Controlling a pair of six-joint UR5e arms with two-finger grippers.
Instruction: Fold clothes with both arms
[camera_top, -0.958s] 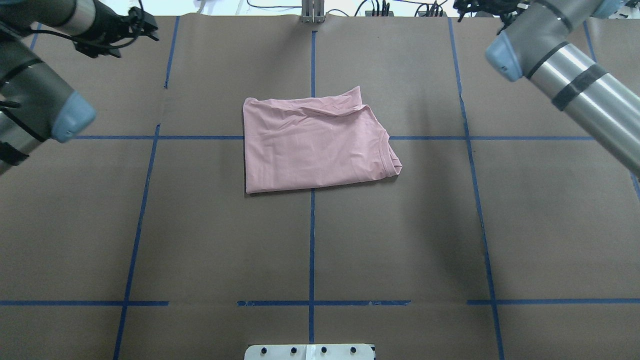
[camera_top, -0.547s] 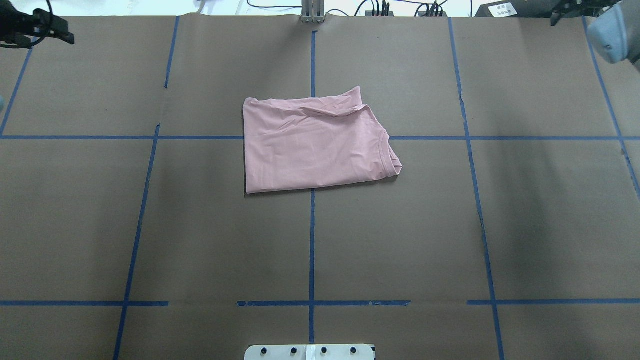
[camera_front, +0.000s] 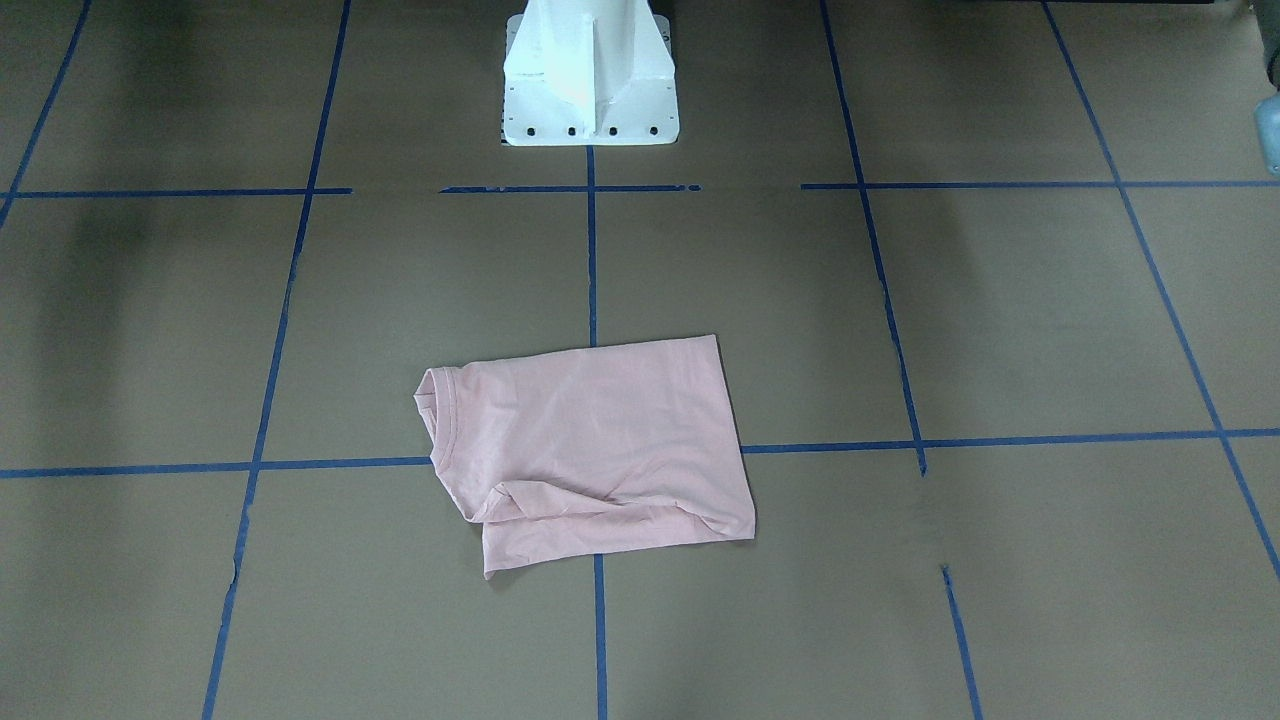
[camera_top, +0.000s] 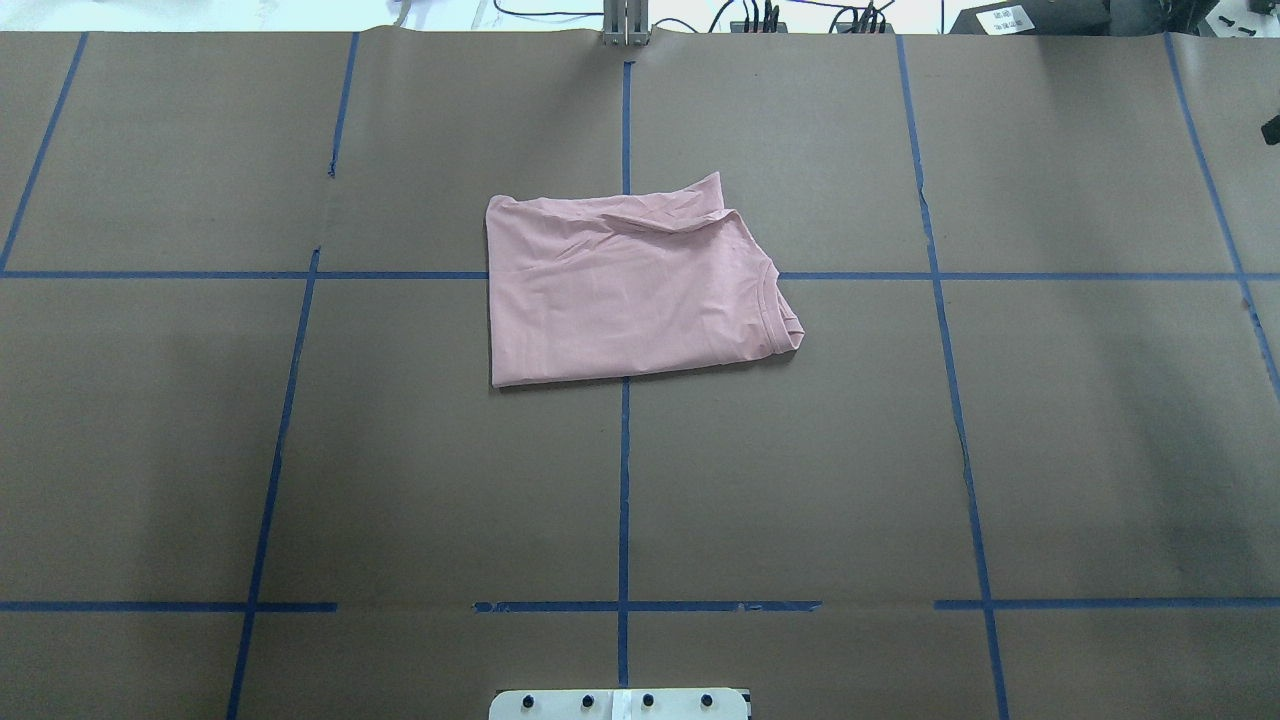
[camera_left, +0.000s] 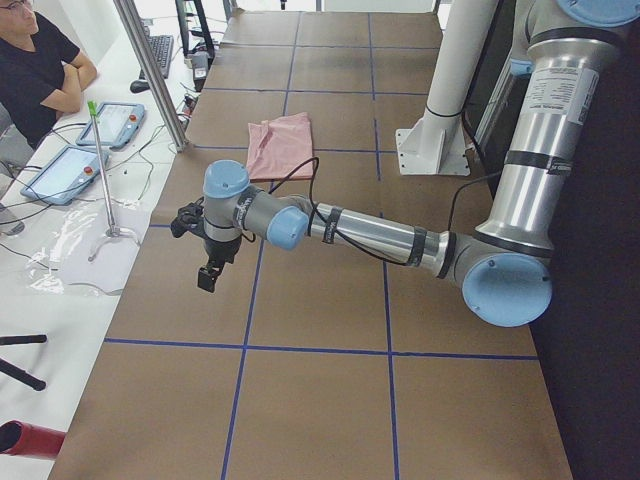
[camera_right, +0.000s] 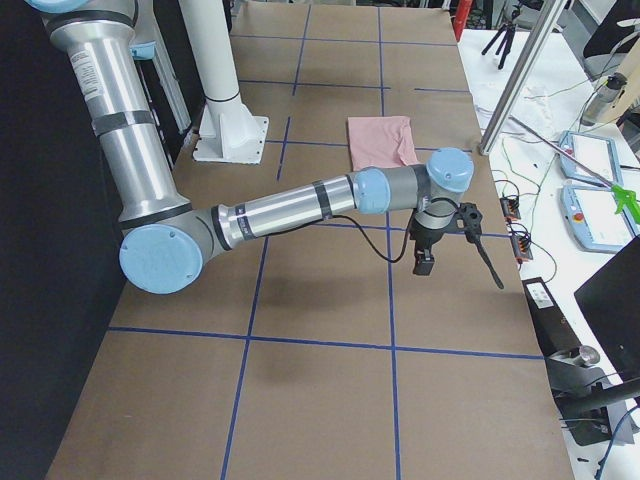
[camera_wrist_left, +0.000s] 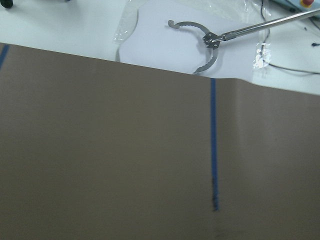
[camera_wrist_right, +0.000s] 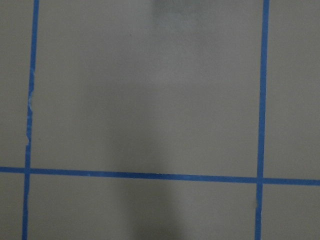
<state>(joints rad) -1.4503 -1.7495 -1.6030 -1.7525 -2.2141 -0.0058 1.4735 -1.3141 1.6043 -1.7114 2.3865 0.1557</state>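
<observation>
Folded pink T-shirt (camera_top: 630, 295) on the surface (camera_top: 300, 450): soft, light, limp, probably best pinched at a hem corner. Left claw (camera_left: 207, 276) and right claw (camera_right: 424, 263) hang well apart from it; whether open or closed cannot be told.

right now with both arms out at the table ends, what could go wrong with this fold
The T-shirt lies folded, but its far edge is rumpled and a corner pokes past the fold; another fold could press that unevenness in. The left gripper hangs near the edge of the table, close to a metal grabber tool lying just beyond it; a wide swing might clip it.
</observation>
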